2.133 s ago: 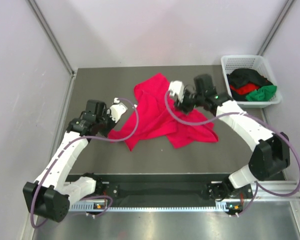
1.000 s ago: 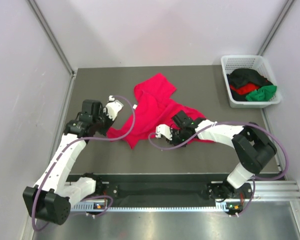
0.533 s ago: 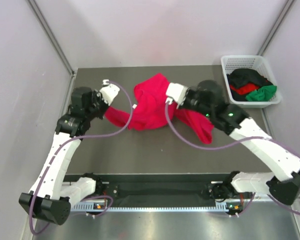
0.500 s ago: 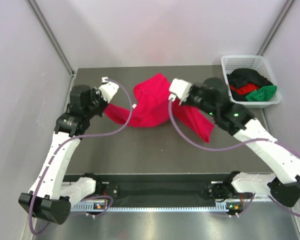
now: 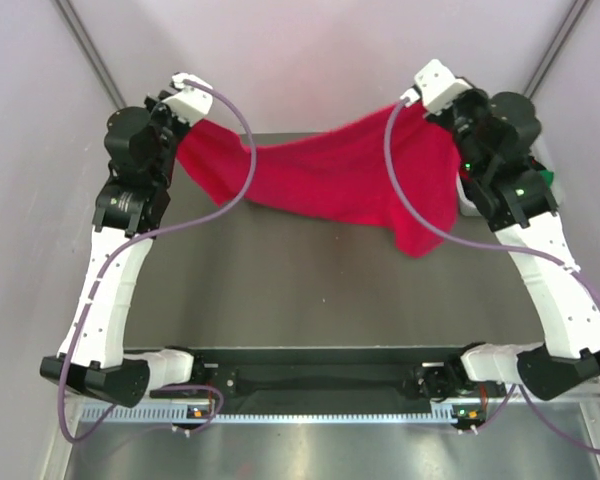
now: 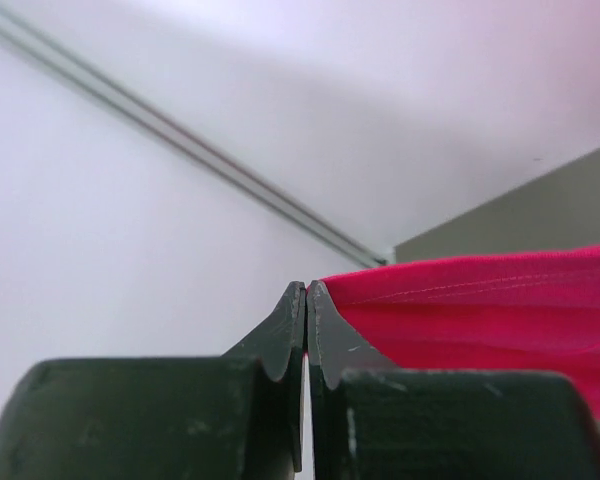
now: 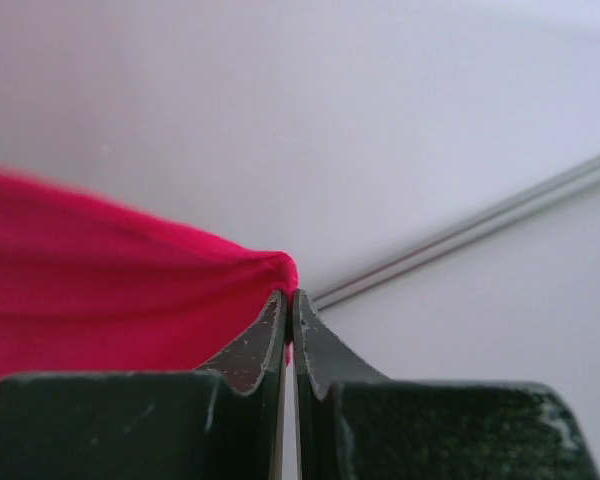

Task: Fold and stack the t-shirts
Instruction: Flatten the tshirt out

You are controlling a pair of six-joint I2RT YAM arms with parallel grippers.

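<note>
The left gripper point(image 6: 306, 290), high up near the left wall, has its jaws pressed together on one corner of the crimson-pink t-shirt point(image 5: 330, 180). The shirt hangs stretched in the air between the two arms, above the dark table point(image 5: 280, 300). It sags in the middle, and a longer fold droops toward its right side. The right gripper point(image 7: 288, 296), equally high, pinches the opposite corner with its jaws closed.
</note>
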